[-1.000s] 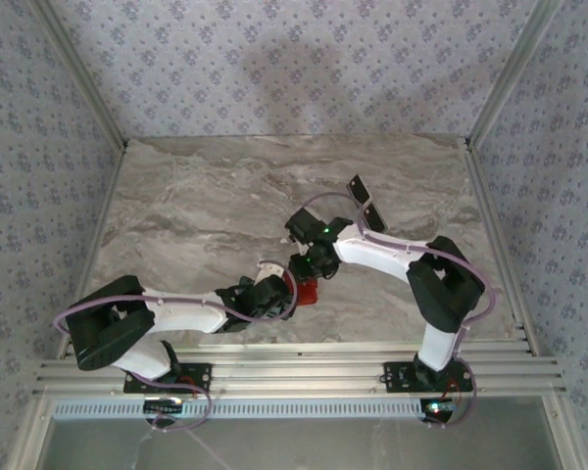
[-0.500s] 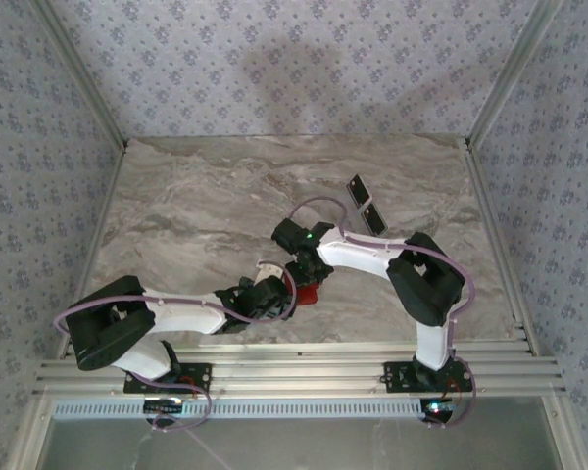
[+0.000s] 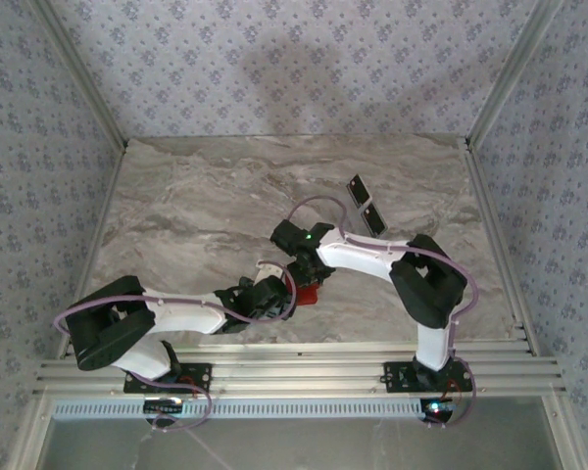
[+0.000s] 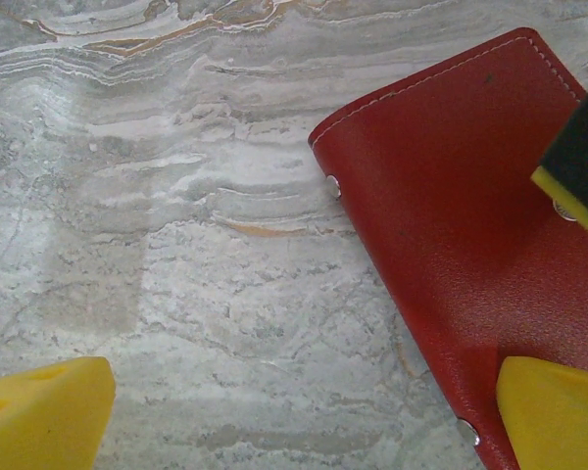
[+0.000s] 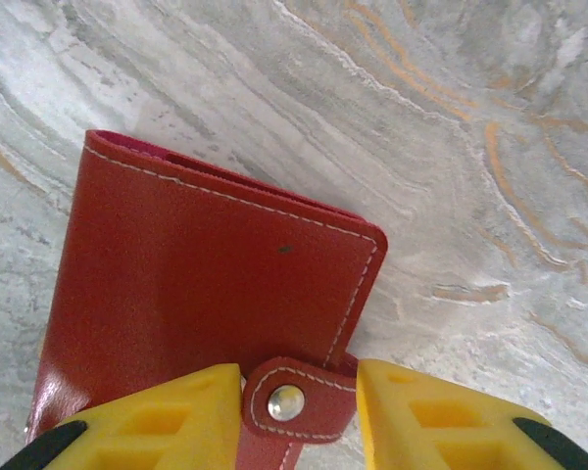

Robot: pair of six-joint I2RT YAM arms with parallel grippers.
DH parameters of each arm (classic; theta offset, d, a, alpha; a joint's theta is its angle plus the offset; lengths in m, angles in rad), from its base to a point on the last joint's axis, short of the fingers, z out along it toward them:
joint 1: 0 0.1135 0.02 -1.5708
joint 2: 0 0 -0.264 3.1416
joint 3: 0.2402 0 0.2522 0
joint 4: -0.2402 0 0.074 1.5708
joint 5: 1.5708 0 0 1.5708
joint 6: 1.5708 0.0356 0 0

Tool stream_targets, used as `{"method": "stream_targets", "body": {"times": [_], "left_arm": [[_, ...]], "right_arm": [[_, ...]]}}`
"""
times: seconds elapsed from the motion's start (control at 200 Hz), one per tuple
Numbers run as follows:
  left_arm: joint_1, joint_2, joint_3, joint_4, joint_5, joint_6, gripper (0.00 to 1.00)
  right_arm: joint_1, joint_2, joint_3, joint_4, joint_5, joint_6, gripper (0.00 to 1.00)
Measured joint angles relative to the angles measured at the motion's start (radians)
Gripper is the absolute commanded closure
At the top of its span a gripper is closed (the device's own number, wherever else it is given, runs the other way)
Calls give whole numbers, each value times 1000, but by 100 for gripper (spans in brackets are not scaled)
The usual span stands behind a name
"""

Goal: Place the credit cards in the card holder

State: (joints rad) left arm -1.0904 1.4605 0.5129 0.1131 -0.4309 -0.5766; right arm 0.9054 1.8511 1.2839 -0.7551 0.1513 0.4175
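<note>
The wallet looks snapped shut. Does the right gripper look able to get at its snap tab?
Probably yes: the right gripper straddles the snap tab of the red wallet, jaws apart, nothing in between.

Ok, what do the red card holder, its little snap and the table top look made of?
The red card holder: leather or faux leather, I can't tell which; fine grain, soft sheen, pale stitching along the edges. The snap: looks like polished metal, a shiny silver dome. The table top: marble-look, grey with rust-coloured veins; real stone or printed laminate is unclear.
</note>
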Motion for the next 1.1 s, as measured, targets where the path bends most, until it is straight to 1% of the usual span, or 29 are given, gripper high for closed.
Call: {"method": "stream_targets", "body": {"times": [0.285,0.75,0.939,1.099], "left_arm": [[0,0,0,0,0,0,0],[0,0,0,0,0,0,0],[0,0,0,0,0,0,0],[0,0,0,0,0,0,0]], "right_arm": [[30,-24,0,-20,36,0,61],[41,-16,0,-23,35,0,62],[41,10,0,-23,27,0,67],[41,16,0,-23,24,-3,75]]}}
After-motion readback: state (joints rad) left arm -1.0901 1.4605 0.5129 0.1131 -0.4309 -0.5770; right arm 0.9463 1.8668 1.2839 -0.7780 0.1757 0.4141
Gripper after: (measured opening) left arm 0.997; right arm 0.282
